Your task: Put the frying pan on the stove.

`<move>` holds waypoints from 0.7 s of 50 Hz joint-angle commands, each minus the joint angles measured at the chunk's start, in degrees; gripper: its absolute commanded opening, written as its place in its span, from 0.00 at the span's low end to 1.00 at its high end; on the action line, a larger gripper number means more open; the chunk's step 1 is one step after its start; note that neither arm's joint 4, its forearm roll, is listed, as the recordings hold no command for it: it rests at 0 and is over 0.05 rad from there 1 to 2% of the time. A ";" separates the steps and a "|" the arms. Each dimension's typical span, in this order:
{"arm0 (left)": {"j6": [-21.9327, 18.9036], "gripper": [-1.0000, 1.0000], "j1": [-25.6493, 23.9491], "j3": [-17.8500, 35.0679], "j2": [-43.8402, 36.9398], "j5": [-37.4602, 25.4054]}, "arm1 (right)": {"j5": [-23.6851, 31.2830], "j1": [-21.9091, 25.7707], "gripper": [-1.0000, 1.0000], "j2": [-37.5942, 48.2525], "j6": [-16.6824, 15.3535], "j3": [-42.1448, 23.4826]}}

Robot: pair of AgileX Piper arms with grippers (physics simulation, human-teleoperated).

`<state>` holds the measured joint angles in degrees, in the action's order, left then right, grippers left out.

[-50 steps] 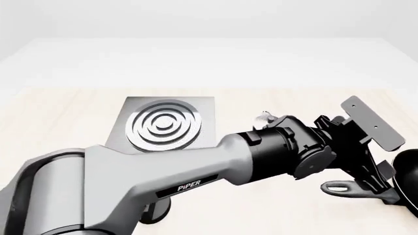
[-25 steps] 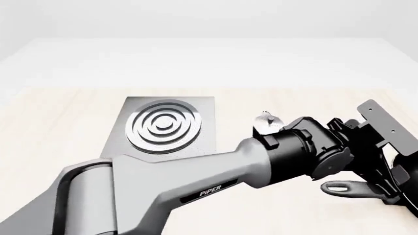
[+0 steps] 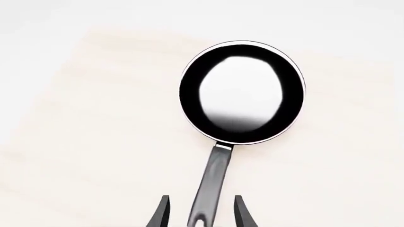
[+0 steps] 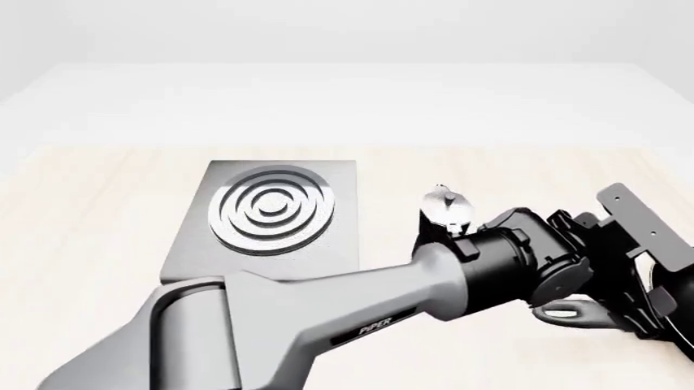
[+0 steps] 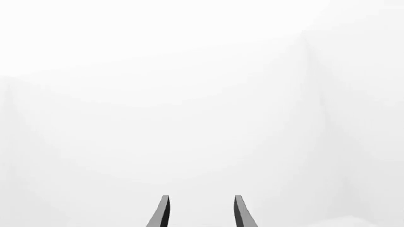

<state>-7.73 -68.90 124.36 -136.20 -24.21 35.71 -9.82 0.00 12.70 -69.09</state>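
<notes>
**Presently: frying pan ungrasped, stove unoccupied**

Item 1, frying pan [image 3: 241,92]. Round, black, glossy inside, with a long dark grey handle [image 3: 213,177] ending in an oval hole. It lay flat on the pale wooden table [image 4: 97,211], at the right edge of the front view, mostly hidden there behind the left arm; only the handle's hole end and a sliver of the bowl showed. It sat well apart from the stove.

Item 2, stove [image 4: 269,210]. A flat square grey slab with concentric silver rings, left of centre on the table, with nothing on it.

Item 3, left gripper [image 3: 202,213]. Its fingers were spread, one on each side of the handle's end and not visibly touching it. The left arm reached across the front view from lower left to far right, wrist angled down toward the pan.

Item 4, right gripper [image 5: 202,213]. Its fingers were parted, held nothing and faced blank white; the right arm did not show in the front view.

Item 5, small silver-topped object [image 4: 443,203], partly hidden behind the left arm's wrist; too obscured to identify.

Progress, as judged: early. The approach looked lined up, while the grasp, lift, carry and placement on the rings all remained.
</notes>
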 commanded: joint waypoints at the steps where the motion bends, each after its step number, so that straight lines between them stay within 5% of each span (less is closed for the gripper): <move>1: 0.55 1.00 -0.13 -0.02 -1.88 0.09 | 0.11 0.03 1.00 0.00 -0.19 0.03; 35: 1.44 1.00 0.48 2.35 -6.80 -1.34 | 0.50 0.09 1.00 0.00 -0.67 0.22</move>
<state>-6.66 -68.36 126.67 -141.98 -25.58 36.08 -9.72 0.00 12.13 -68.98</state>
